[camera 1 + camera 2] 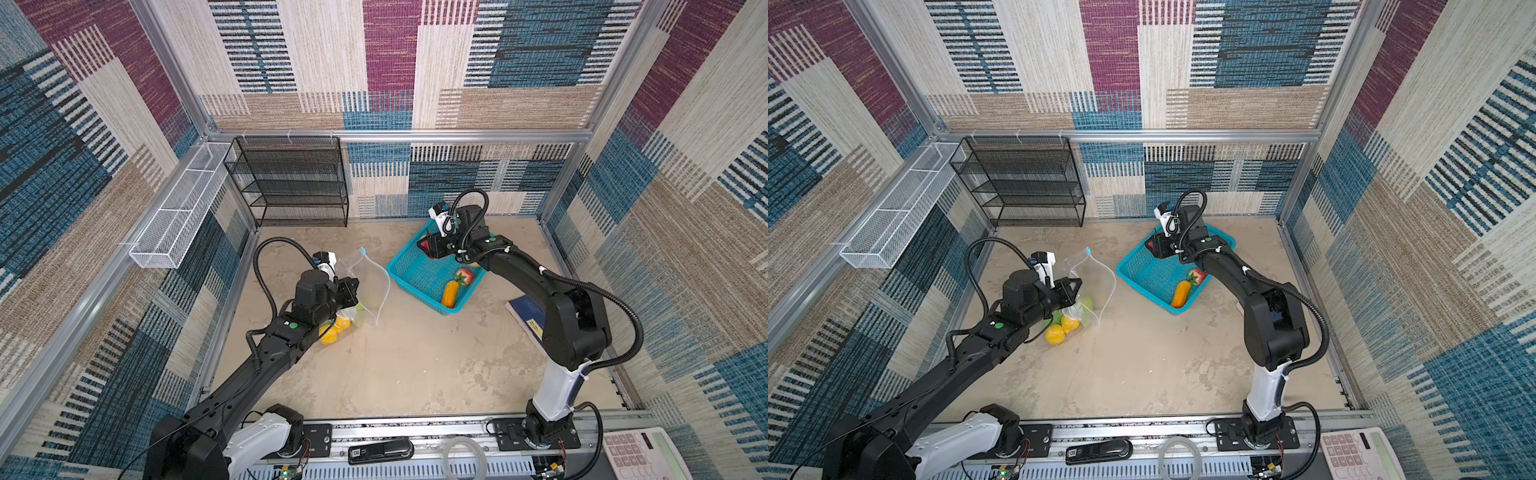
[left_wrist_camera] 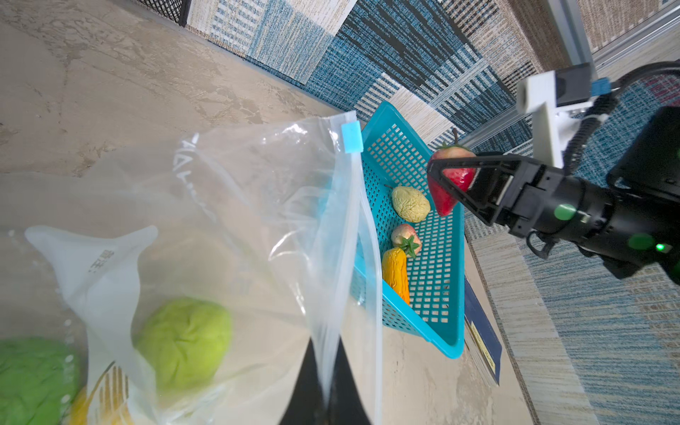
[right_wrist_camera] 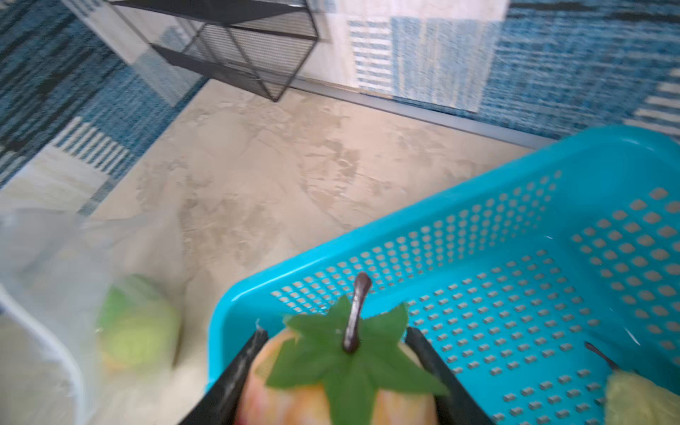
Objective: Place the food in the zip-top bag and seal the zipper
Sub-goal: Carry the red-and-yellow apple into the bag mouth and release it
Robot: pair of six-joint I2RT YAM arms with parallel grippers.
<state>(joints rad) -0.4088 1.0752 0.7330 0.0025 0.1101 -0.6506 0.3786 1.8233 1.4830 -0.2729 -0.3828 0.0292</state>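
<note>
Beige tabletop [image 1: 395,365]: left pincer [image 2: 325,346] pinches the zipper [image 2: 355,173]; right pincer [image 2: 441,176] grips a strawberry [image 2: 447,200]; zip-top bag [image 2: 228,206] print illegible.

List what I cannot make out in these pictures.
- Strawberry: in both top views, mostly hidden under the right arm.
- Food in the bag: count unclear; the left arm covers part in both top views.
- Book: right arm covers most.
- Label: crumpled, unreadable, left wrist view.

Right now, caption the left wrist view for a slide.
Left end effector pinches the zip-top bag rim while the right end effector holds a red strawberry over the turquoise basket.
</note>
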